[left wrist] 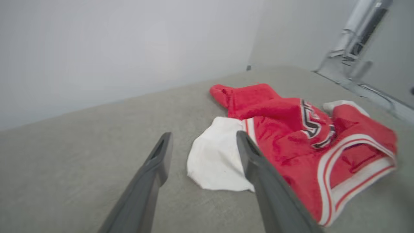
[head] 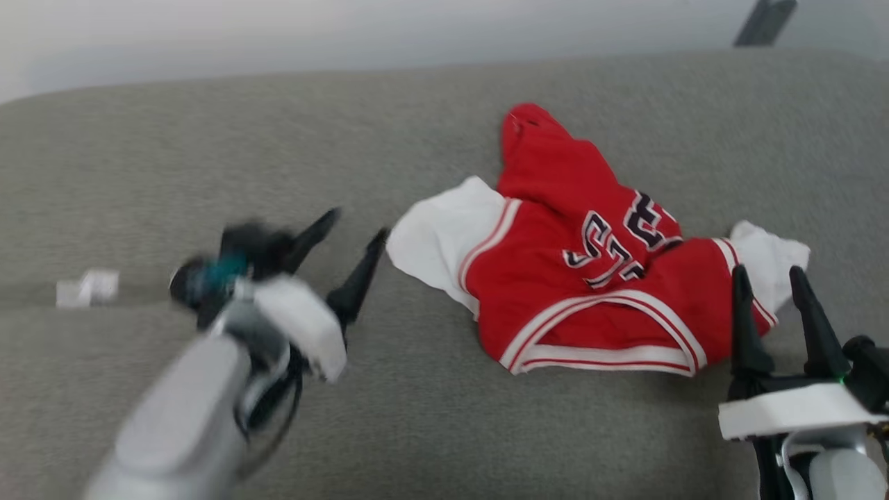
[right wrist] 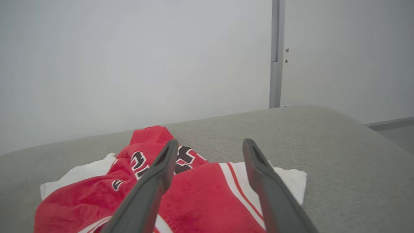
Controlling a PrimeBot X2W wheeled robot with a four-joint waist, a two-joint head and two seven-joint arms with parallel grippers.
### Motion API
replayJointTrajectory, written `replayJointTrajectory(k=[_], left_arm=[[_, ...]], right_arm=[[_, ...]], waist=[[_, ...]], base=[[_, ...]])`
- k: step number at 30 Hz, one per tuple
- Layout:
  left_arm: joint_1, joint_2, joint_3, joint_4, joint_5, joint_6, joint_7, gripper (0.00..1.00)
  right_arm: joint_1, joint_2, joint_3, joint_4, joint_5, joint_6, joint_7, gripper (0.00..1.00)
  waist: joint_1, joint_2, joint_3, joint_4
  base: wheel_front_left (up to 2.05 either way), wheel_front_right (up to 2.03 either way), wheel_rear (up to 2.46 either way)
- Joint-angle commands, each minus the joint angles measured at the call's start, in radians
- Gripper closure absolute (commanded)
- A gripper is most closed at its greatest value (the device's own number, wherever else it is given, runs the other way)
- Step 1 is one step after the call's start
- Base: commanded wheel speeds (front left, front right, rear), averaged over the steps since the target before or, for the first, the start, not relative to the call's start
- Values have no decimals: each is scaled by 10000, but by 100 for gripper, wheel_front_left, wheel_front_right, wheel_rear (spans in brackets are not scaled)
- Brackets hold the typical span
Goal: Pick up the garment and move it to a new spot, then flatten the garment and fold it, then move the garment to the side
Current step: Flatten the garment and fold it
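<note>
Evidently the pick-up is not yet made: the red jersey (head: 549, 278) is seen crumpled right of centre on the grey cushion (head: 208, 139), left gripper (head: 357, 226) and right gripper (head: 768, 272) are held spread and empty, and a pinch on its sleeves is needed.

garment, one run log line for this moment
garment: crumpled on grey surface, unheld | left gripper: open, near white sleeve | right gripper: open, by garment's edge
</note>
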State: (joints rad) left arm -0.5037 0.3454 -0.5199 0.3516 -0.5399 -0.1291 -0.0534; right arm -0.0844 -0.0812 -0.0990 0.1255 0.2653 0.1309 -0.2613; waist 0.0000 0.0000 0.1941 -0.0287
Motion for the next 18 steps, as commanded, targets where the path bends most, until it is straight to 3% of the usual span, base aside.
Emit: replayJointTrajectory(k=[1,5,11,18], left_arm=[[-560,285,-188,95,-427,0,309,0],[-2178,1267,-1555,531,-1960,0,2162,0],[-3559,2282,-2924,1185,-3869,1,5202,0],[-3959,2625,-3779,2013,-4823,1,6771,0]], right_arm=[[-242,45,52,-24,57,-1,-52,0],[-631,157,217,0,240,-1,-52,0],[-992,294,265,141,526,-1,-51,0],[-1182,307,317,226,962,-1,-52,0]], waist=[[0,0,402,-398],[0,0,1004,-1065],[0,0,1561,-1943],[0,0,1842,-2543]], base=[[0,0,0],[0,0,0],[0,0,0],[0,0,0]])
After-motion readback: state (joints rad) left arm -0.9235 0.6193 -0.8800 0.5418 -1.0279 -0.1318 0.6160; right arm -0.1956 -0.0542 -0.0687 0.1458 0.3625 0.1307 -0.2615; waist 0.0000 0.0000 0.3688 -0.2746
